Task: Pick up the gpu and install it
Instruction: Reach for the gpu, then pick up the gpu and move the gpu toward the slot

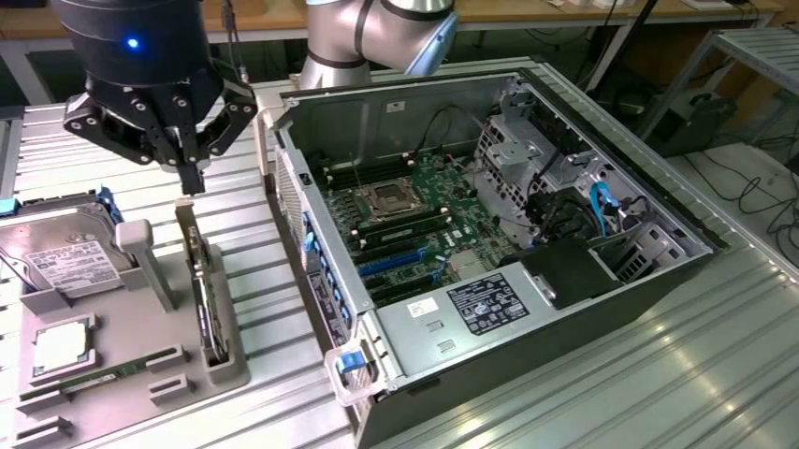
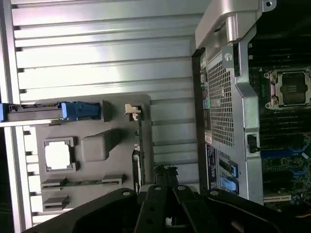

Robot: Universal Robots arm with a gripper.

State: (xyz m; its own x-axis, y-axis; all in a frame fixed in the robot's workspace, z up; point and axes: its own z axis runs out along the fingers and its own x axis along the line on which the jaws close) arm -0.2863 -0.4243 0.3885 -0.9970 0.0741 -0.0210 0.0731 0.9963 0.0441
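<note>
Gripper (image 1: pixel 191 182) clenched empty just above upright gpu (image 1: pixel 204 281); hard drive label (image 1: pixel 65 265) illegible

The gpu (image 1: pixel 200 281) stands edge-on in the grey holder (image 1: pixel 231 374) just beside the open computer case (image 1: pixel 425 335), so its broad faces are hidden. The hard drive (image 1: pixel 63 262), farther from the case, is cut by the picture's edge. The gripper (image 1: pixel 190 185), near the case's rear corner, loses its upper body past the frame. The case's black label (image 1: pixel 497 301) is too small to read
</note>
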